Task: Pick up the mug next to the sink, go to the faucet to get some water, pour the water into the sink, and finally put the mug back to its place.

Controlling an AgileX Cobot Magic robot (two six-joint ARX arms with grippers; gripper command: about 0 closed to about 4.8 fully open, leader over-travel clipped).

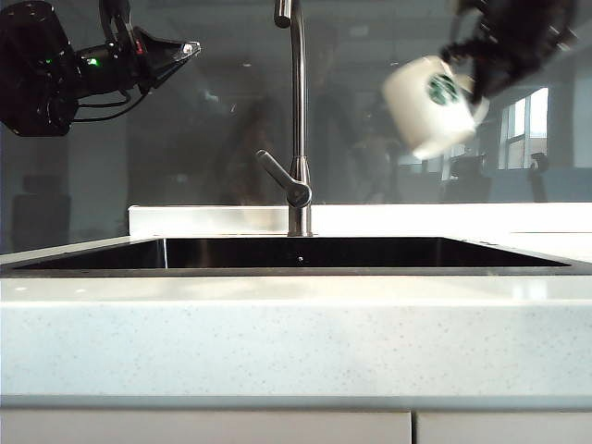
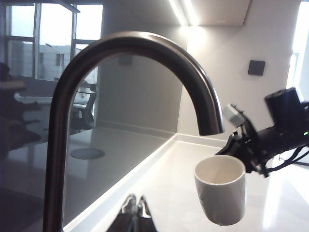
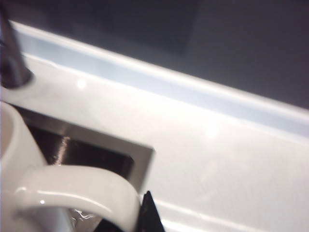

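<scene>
The white mug (image 1: 433,104) with the green logo hangs tilted and blurred in the air, up and to the right of the faucet (image 1: 298,111). My right gripper (image 1: 474,76) is shut on its handle (image 3: 72,189), and one dark fingertip (image 3: 147,215) shows beside it. In the left wrist view the mug (image 2: 220,189) sits just below and slightly off the faucet's curved spout (image 2: 140,46), held by my right gripper (image 2: 248,147). My left gripper (image 1: 188,48) is shut on nothing, high at the left. The dark sink (image 1: 296,253) lies below.
The faucet's lever handle (image 1: 277,176) angles out to the left of the pipe. A pale speckled counter (image 1: 296,333) surrounds the sink, with a low white ledge (image 1: 213,218) and a dark glossy wall behind. The sink's metal corner (image 3: 137,153) shows under the mug.
</scene>
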